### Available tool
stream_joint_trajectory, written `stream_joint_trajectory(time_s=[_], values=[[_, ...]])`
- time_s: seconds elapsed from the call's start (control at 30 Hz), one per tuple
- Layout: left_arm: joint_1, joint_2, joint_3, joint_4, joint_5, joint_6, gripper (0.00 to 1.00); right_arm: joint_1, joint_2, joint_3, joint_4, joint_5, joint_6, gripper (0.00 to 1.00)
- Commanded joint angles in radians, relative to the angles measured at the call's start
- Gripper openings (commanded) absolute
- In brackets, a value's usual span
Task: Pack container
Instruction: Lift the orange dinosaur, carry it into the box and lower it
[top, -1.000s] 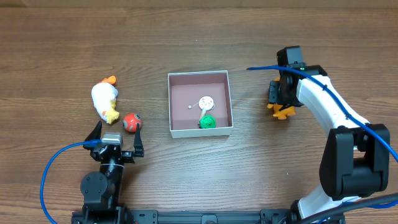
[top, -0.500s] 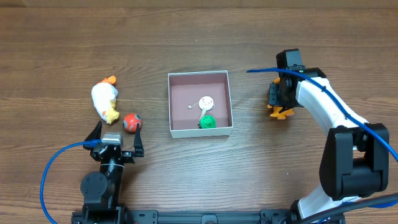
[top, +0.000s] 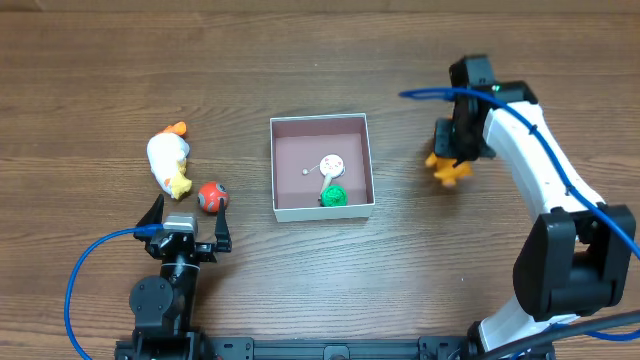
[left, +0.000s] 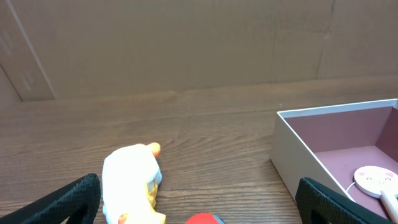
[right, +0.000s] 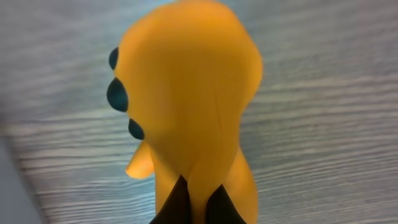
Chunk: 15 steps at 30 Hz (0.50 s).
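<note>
The container, a shallow square white box with a pink inside, sits mid-table and also shows in the left wrist view. It holds a round white face toy and a green ball. My right gripper is shut on an orange toy with dark spots, held right of the container; the toy fills the right wrist view. My left gripper is open and empty near the front left. A white and yellow plush and a red ball lie just ahead of it.
The plush and the red ball lie between the left fingers in the left wrist view. A brown cardboard wall stands behind the table. Blue cables trail from both arms.
My right gripper has lifted the orange toy and shifted a little toward the back. The left arm, the container and the other toys have not moved.
</note>
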<state>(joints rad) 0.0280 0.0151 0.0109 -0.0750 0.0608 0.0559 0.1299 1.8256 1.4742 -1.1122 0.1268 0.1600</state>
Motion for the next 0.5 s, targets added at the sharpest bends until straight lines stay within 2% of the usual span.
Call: stream_joint_trajectory(time_s=[0.0,0.13,0.3,0.47], values=[[0.006,-0.010,-0.006,0.004,0.010,0.012,1.00,0.038,-0.073,0.089,-0.022,-0.049,-0.005,0.04],[0.006,-0.010,-0.006,0.004,0.010,0.012,1.00,0.101,-0.154,0.106,-0.015,-0.095,-0.005,0.04],[0.006,-0.010,-0.006,0.004,0.010,0.012,1.00,0.266,-0.262,0.106,0.019,-0.106,-0.004,0.04],[0.006,-0.010,-0.006,0.004,0.010,0.012,1.00,0.410,-0.275,0.102,0.069,-0.106,0.004,0.04]])
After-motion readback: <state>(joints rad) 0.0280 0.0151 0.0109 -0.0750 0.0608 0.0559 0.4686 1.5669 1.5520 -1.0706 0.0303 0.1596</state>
